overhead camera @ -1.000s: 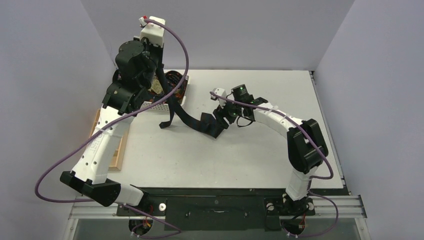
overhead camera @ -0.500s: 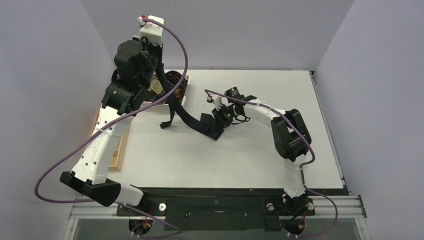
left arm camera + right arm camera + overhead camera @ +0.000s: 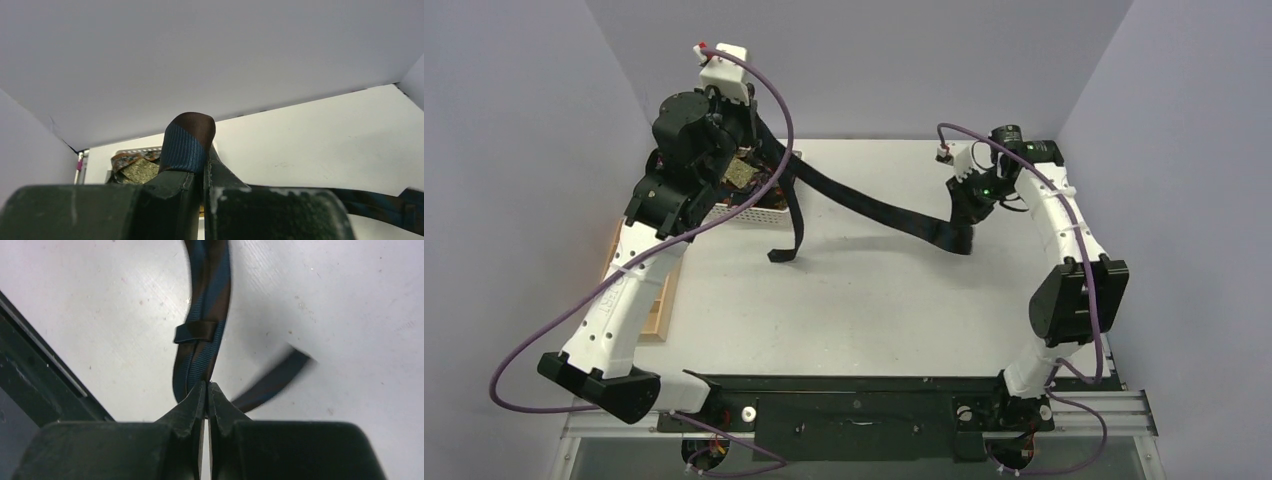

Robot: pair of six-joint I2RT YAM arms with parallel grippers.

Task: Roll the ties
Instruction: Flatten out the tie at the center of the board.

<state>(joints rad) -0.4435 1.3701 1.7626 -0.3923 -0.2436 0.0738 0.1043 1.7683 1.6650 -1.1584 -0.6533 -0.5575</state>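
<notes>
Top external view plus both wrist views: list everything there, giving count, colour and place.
white table: one, fills the floor of the view
white lattice plastic basket: one, far left of the table
patterned gold-green fabric ties: count unclear, bunched inside the basket
pale wooden tray: one, at the table's left edge
dark blue-and-brown striped fabric necktie: one, stretched across the far half of the table, one tail hanging beside the basket
left gripper: black, shut on the necktie
right gripper: black, shut on the necktie
</notes>
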